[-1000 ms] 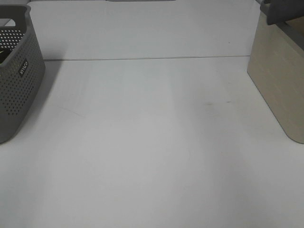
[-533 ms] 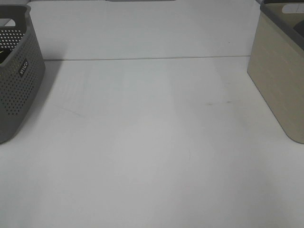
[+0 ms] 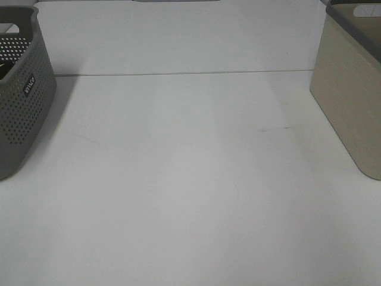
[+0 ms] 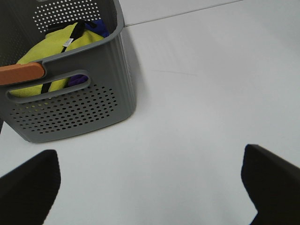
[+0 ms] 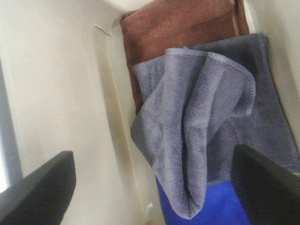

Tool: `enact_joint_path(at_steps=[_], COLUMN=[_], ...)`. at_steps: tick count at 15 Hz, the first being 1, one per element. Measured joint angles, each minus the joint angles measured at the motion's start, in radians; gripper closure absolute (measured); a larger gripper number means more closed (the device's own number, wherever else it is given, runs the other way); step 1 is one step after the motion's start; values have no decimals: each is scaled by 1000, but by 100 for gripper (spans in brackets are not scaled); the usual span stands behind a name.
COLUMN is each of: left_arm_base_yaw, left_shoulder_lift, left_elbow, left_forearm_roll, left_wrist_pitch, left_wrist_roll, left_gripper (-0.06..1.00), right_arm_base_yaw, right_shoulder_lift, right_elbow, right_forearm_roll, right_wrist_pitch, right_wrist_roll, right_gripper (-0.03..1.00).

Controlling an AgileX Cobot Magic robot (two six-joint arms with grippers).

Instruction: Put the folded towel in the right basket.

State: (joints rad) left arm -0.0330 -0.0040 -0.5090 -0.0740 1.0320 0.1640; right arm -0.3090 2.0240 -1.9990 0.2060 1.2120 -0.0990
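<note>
The folded grey towel (image 5: 197,136) lies loosely inside the beige right basket (image 5: 56,93), on top of a brown towel (image 5: 178,28) and a blue towel (image 5: 206,206). My right gripper (image 5: 154,187) hangs open above the towel, apart from it, with its dark fingers (image 5: 42,187) spread wide. In the exterior high view only the basket's outer wall (image 3: 348,101) shows at the right edge; the towel and both grippers are out of sight there. My left gripper (image 4: 150,187) is open and empty over the table beside the grey left basket (image 4: 79,108).
The grey perforated basket (image 3: 21,101) stands at the left edge and holds a yellow towel (image 4: 56,42) and a purple one. An orange piece (image 4: 21,73) shows at its rim. The white table (image 3: 190,179) lies between the two baskets.
A grey shape that hung over the right basket's rim one second ago has gone from the exterior high view. Nothing else moved.
</note>
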Motion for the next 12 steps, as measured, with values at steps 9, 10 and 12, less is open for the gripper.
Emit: enact_joint_path(at_steps=[9, 10, 12], left_arm_base_yaw=[0, 0, 0], left_shoulder_lift=[0, 0, 0], left_elbow=[0, 0, 0], left_forearm_roll=[0, 0, 0], left_wrist_pitch=[0, 0, 0], left_wrist_roll=[0, 0, 0], left_gripper=[-4, -4, -4], right_arm_base_yaw=[396, 431, 468], right_shoulder_lift=[-182, -195, -231], right_elbow=[1, 2, 4], right_forearm_roll=[-26, -50, -83], right_wrist_pitch=[5, 6, 5], right_wrist_roll=[24, 46, 74], right_gripper=[12, 12, 12])
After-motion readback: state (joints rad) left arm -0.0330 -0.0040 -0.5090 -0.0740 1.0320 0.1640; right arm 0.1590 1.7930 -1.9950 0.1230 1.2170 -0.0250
